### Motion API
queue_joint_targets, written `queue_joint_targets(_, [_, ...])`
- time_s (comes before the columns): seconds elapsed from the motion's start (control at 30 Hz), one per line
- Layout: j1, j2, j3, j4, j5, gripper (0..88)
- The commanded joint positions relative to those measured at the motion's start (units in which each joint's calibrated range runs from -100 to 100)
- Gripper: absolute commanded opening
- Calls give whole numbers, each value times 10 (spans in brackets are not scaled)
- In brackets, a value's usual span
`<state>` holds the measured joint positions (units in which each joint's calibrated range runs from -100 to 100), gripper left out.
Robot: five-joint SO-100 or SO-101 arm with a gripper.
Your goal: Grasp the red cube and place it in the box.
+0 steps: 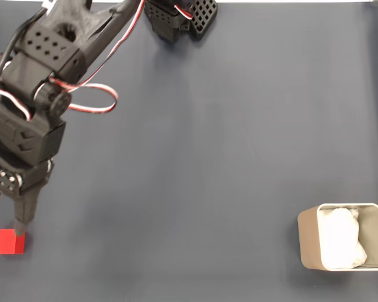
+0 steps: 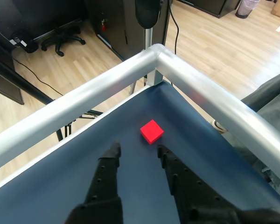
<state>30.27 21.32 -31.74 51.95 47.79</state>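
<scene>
The red cube (image 1: 6, 241) lies on the dark blue mat at the far lower left of the fixed view, close to the mat's corner. My gripper (image 1: 12, 223) hangs just above and beside it, one fingertip almost at the cube's top right corner. In the wrist view the gripper (image 2: 137, 149) is open, and the red cube (image 2: 151, 131) sits a little beyond the fingertips, slightly right of the gap, not between them. The beige box (image 1: 307, 242) with white lining stands at the lower right of the fixed view, far from the cube.
A silver metal rail (image 2: 156, 49) frames the table corner just past the cube in the wrist view, with wooden floor beyond. A black perforated arm part (image 1: 176, 19) sits at the top edge of the fixed view. The dark mat (image 1: 195, 163) stretches between cube and box.
</scene>
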Motion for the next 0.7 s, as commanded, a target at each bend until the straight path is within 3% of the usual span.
queue_joint_targets(0.0, [13,23,-70,4,-5,243])
queue_joint_targets(0.67, [40,208,-239,-17,15,351])
